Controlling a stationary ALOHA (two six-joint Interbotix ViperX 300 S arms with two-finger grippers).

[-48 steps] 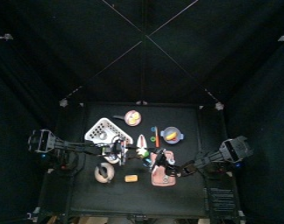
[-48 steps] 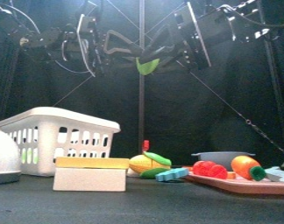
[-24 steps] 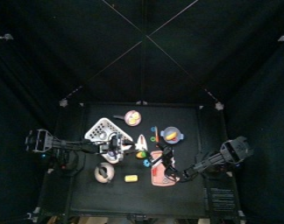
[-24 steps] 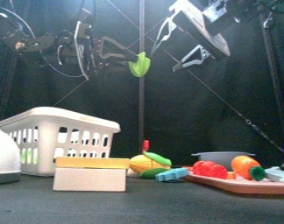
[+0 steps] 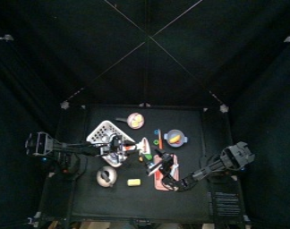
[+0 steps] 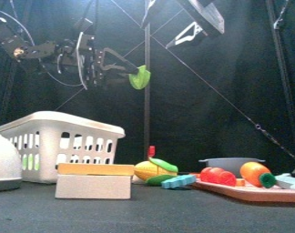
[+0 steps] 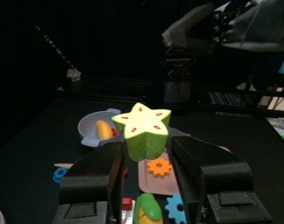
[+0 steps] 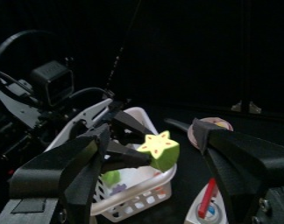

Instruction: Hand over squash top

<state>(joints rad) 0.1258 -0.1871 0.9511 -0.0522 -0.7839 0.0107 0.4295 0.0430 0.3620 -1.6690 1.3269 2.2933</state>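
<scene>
While the left pincer (image 7: 145, 166) grips the squash top (image 7: 145, 129) between its two jaws, the green piece with its pale yellow star-shaped face rides high above the counter (image 6: 150, 215), seen in the front view as a green lump (image 6: 139, 76) at the end of the left arm, which reaches level from the left toward the middle. Opposite it, the right pincer (image 8: 152, 171) stands released, its jaws spread wide and clear of the squash top (image 8: 159, 147); in the front view the right arm is raised near the upper edge, its pincer (image 6: 194, 23) above and to the right of the piece.

Down on the counter, a white slatted basket (image 6: 65, 136) stands at the left, with something green visible inside from the front. Just before it lies a tan and yellow block (image 6: 94, 179). At the right, a flat tray (image 6: 253, 190) carries a red piece (image 6: 217, 176) and an orange one with a green end (image 6: 257, 173).
</scene>
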